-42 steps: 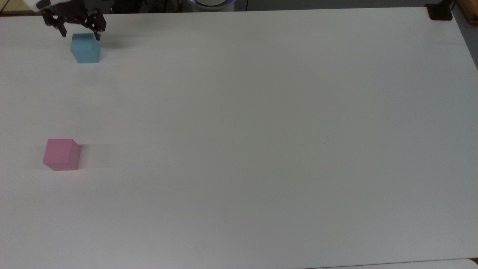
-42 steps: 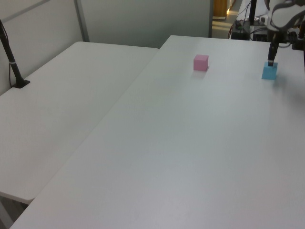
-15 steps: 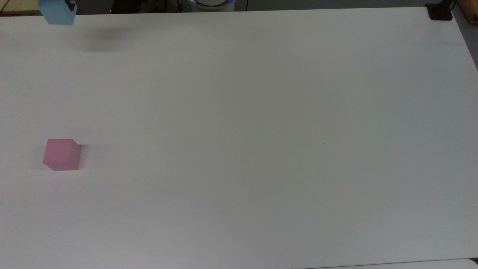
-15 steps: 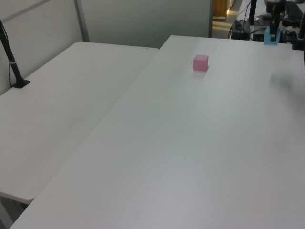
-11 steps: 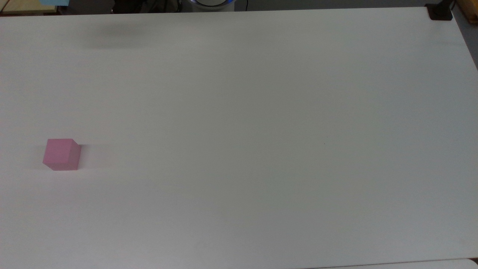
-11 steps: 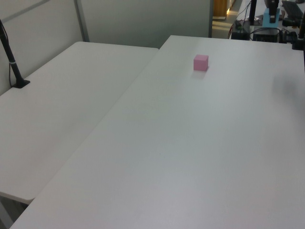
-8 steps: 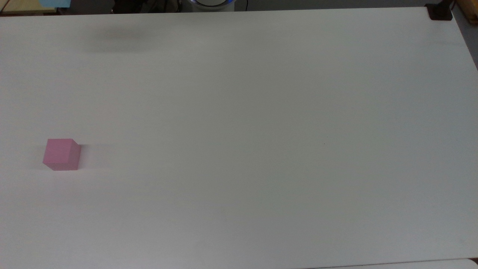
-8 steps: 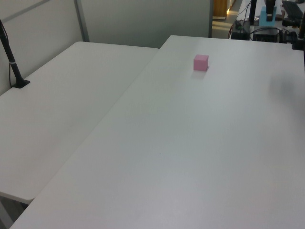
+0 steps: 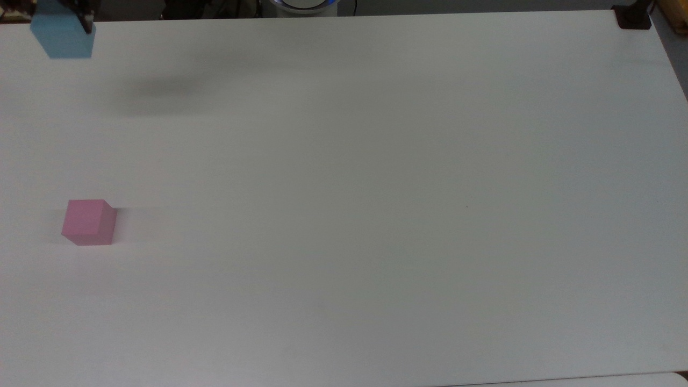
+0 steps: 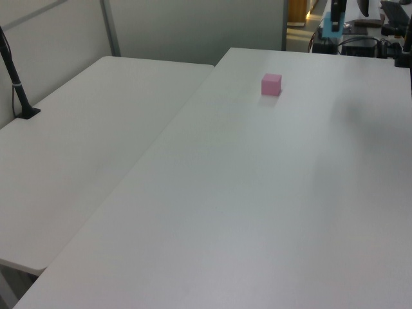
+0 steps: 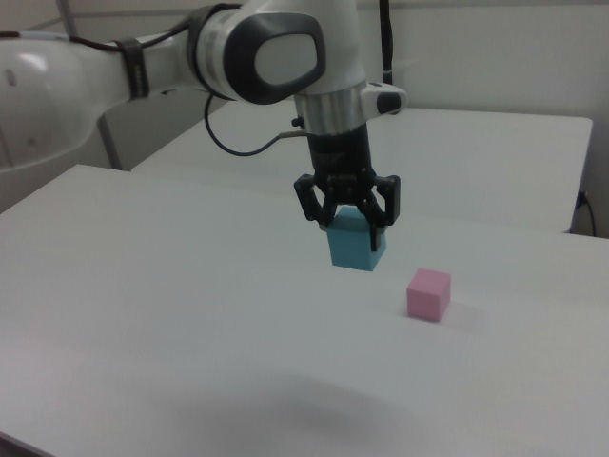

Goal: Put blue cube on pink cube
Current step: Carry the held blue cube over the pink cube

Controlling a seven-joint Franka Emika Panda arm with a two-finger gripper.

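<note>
Two cubes: the blue cube is pinched between the jaws of the gripper, raised above the table; the pink cube rests apart on the table

A broad white table fills the room's middle, its matte top evenly lit with faint soft shadows. In the left view a second white table stands touching its long edge, and behind that second table rises a pale partition wall with a grey upright post. A black clamped stand sits at the second table's far edge, near the wall.
</note>
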